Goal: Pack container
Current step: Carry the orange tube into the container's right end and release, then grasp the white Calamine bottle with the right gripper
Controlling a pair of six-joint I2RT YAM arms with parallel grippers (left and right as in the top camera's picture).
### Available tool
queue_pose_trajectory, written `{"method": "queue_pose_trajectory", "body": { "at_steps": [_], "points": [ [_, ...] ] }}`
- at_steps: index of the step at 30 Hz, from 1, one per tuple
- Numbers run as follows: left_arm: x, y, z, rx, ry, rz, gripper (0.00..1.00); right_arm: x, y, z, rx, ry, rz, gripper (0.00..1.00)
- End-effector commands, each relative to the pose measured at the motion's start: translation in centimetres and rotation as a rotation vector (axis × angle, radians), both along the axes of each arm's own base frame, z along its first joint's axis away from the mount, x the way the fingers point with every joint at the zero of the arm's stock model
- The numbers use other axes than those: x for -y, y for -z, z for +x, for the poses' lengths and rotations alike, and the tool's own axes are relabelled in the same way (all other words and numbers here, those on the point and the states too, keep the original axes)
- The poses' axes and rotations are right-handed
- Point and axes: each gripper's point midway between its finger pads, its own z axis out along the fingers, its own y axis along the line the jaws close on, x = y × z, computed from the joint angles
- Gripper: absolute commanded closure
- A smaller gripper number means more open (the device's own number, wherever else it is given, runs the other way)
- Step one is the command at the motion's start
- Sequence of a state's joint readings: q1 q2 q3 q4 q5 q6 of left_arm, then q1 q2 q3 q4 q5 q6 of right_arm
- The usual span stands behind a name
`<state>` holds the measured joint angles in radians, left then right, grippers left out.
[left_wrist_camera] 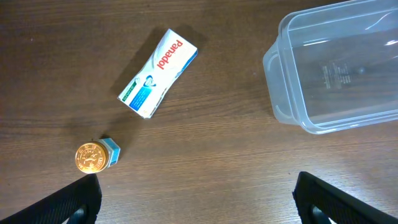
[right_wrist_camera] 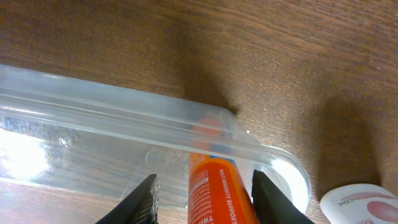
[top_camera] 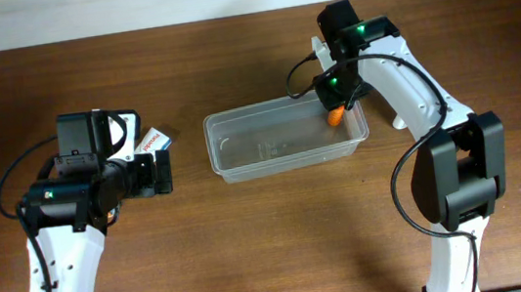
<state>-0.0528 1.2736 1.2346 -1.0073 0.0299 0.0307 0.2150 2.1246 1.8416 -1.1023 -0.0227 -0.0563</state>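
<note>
The clear plastic container [top_camera: 283, 166] lies at the table's middle; it also shows in the left wrist view [left_wrist_camera: 273, 68] and the right wrist view [right_wrist_camera: 124, 112]. My right gripper [top_camera: 339, 98] is over its right end, jaws open [right_wrist_camera: 205, 180] around an orange tube [right_wrist_camera: 214, 193] that points into the container's corner [top_camera: 335, 115]. There is a gap between the left finger and the tube. My left gripper [top_camera: 160, 172] is open and empty [left_wrist_camera: 199, 186] over bare table, left of the container.
A white and blue Panadol box [left_wrist_camera: 158, 73] lies left of the container, beside my left gripper [top_camera: 153, 140]. A small bottle with a gold cap [left_wrist_camera: 95, 156] lies near the left finger. A white and pink item [right_wrist_camera: 357, 205] lies outside the container's right end.
</note>
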Motion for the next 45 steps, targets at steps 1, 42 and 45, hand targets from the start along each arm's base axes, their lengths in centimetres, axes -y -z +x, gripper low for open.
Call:
{"method": "queue_pose_trajectory", "body": {
  "at_steps": [1,42,45],
  "points": [
    [-0.1,-0.6,0.3,0.014,0.005,0.005,0.01,0.7,-0.9,0.0,0.018,0.015,-0.016,0.59],
    [-0.1,-0.5,0.3,0.014,0.005,0.005,0.01,15.6,-5.9,-4.9,-0.064,0.489,0.010,0.02],
    [-0.1,-0.5,0.3,0.014,0.005,0.005,0.01,15.7,-4.8,-3.9,-0.061,0.476,0.009,0.02]
  ]
}}
